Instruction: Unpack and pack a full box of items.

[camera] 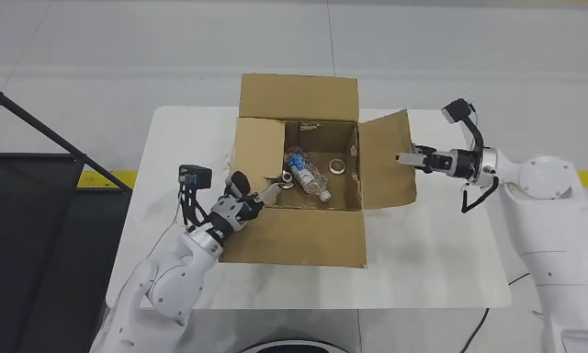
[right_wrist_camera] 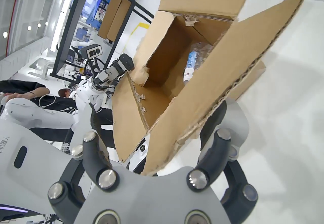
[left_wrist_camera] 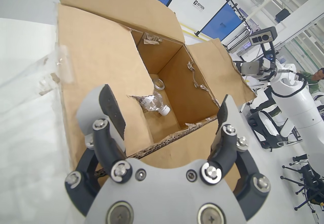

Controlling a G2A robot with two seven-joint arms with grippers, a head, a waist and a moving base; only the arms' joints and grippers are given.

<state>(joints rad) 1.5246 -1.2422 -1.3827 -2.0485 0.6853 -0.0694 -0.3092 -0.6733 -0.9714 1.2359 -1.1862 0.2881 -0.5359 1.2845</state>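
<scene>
1. The box point(camera: 296, 97) stands mid-table point(camera: 441, 261), its back wall near the far edge. All flaps but the torn left one are folded out, so the inside is reachable from above.
2. A bottle point(camera: 308, 174) lies on its side on the box floor, with a ring point(camera: 338, 165) just beside it toward the right wall. The box looks packed and about to be closed.
3. The right gripper point(camera: 404, 157) sits at the outer edge of the right flap point(camera: 388, 169). Its wrist view shows the gripper point(right_wrist_camera: 157, 118) with fingers spread wide and the flap point(right_wrist_camera: 240, 57) passing between them, not pinched. This probably serves to fold the flap in over the opening.
4. The left gripper point(camera: 266, 193) hangs at the box's near-left corner, by the torn left flap point(camera: 255, 151). It is spread wide point(left_wrist_camera: 167, 95) and holds nothing.
5. From there it faces the bottle point(left_wrist_camera: 153, 104) and ring point(left_wrist_camera: 159, 83), but the bottle seems likely to stay in the box.
6. The torn flap point(left_wrist_camera: 96, 57) juts into the opening and could snag a finger going in.
</scene>
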